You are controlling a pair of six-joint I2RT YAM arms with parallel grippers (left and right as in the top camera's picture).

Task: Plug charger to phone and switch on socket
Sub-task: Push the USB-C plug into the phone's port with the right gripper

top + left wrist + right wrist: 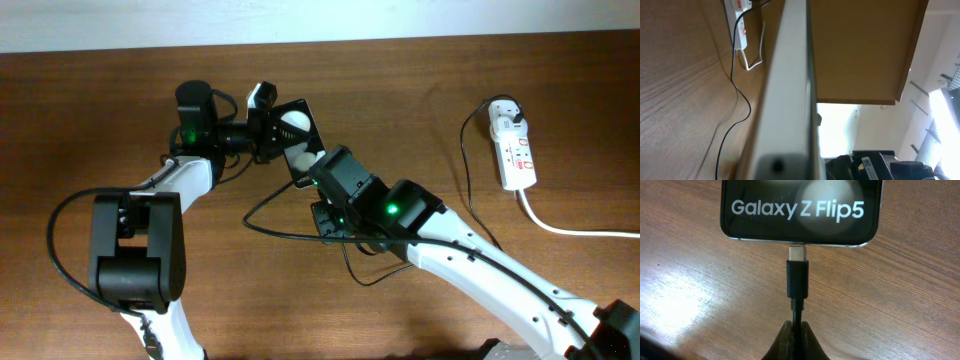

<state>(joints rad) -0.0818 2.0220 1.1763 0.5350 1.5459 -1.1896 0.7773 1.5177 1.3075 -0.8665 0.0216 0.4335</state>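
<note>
two tools are both closed: the left tool (pixel 262 133) is clamped on the phone (pixel 295 130) and holds it tilted over the middle of the desk (pixel 90 110), and the right tool (pixel 796 341) pinches the charger (pixel 797 277) on its thin cable just behind the plug. the silver tip of the plug touches the lower edge of the phone at the port, but how deep it sits i cannot tell. the socket (pixel 513 148) lies well apart at the far right of the desk, and the black cable runs from it toward the right tool.
</note>
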